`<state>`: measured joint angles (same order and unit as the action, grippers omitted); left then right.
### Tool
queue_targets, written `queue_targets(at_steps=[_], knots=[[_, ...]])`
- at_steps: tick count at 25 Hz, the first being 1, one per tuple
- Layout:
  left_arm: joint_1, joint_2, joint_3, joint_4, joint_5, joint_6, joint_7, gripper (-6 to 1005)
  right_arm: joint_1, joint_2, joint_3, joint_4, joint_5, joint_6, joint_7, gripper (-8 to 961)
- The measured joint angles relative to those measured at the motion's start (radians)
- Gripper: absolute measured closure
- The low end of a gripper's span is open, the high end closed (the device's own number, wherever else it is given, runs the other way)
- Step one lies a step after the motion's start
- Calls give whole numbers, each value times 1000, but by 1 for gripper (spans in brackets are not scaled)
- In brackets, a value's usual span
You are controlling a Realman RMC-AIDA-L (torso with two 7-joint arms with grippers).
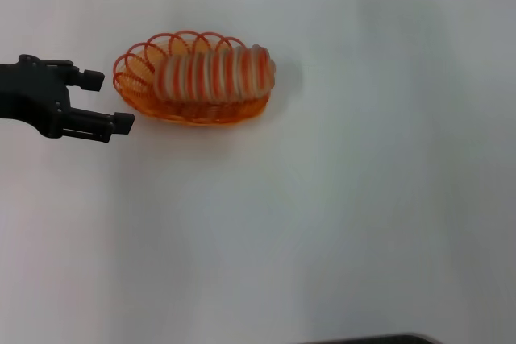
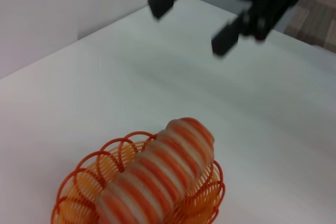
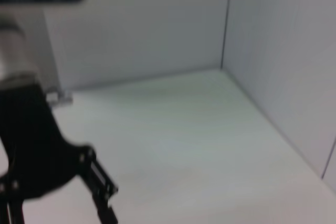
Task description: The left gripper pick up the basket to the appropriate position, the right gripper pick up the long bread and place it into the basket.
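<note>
Left pincer (image 1: 109, 102): we log it fingers apart, gripping nothing, hovering just beside the basket's near end, the two not touching. Its opening faces that end.

Right pincer (image 2: 199, 22): we log it fingers apart and empty, up beyond the basket at the far side of the bench (image 1: 347, 223), well apart from the bread.

Basket (image 1: 137, 66): orange wire, oval, resting on the bench. We note its long axis runs across the bench, from the left pincer toward the robot's right.

Bread (image 1: 214, 72): striped loaf, lying inside the basket along the same axis, one end overhanging the rim on the side away from the left pincer.

Judgement: we take placing as done; the left arm is nearer.
</note>
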<state>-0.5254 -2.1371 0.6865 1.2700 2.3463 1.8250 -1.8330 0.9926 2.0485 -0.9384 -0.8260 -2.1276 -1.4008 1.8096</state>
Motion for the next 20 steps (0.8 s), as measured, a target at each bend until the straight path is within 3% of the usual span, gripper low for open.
queue_targets(at_steps=[8, 14, 20], knots=[[12, -6, -3, -1, -31, -21, 0, 111, -153, 10, 184, -55, 190, -121, -161, 173], [15, -7, -3, -16, -48, -27, 3, 112, -280, 4, 239, -57, 306, -152, -215, 174], [15, -10, -2, -26, -49, -40, 5, 112, -422, 19, 322, -55, 389, -167, -289, 176]])
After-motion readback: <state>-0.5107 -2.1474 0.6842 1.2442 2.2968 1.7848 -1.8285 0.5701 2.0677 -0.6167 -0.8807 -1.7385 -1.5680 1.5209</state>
